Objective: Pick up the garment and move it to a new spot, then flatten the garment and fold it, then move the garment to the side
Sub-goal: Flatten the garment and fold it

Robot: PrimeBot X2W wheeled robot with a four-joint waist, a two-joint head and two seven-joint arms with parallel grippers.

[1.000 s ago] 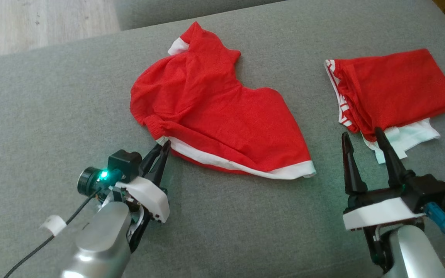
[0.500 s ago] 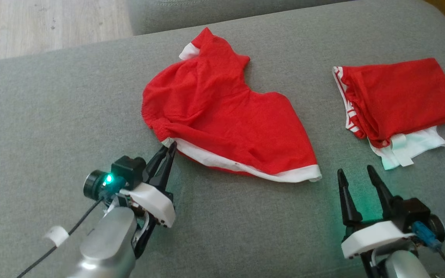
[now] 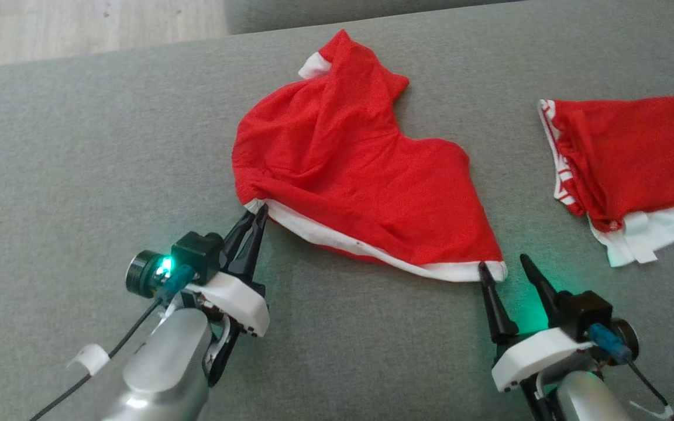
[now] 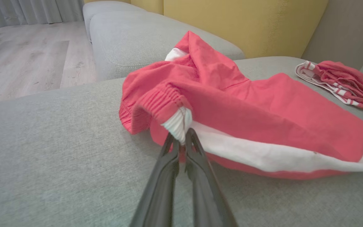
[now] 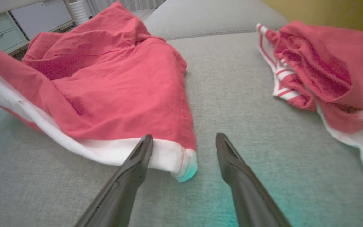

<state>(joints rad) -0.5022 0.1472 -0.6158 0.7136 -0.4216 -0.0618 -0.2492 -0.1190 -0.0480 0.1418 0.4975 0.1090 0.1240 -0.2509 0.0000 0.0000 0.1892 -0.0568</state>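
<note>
The garment (image 3: 360, 175), red shorts with a white band along the near edge, lies spread on the grey sofa cushion (image 3: 79, 175). My left gripper (image 3: 258, 211) is shut on the left end of its white band (image 4: 179, 124), lifting that corner a little. At the band's right corner (image 5: 181, 160) my right gripper (image 3: 504, 264) stands open, the corner lying between its two fingers, left finger (image 5: 143, 151) at the band's edge. The garment (image 5: 106, 82) stretches away to the left in the right wrist view.
A second red garment (image 3: 629, 158) with white striped trim lies folded at the right of the cushion, also in the wrist views (image 4: 342, 82) (image 5: 320, 66). Wooden floor (image 3: 79, 23) lies beyond the far left edge. A yellow backrest (image 4: 247, 22) rises behind.
My right gripper has moved left and nearer, from beside the folded garment to the spread garment's right corner, still open. The left gripper keeps its hold. The head camera has shifted.
</note>
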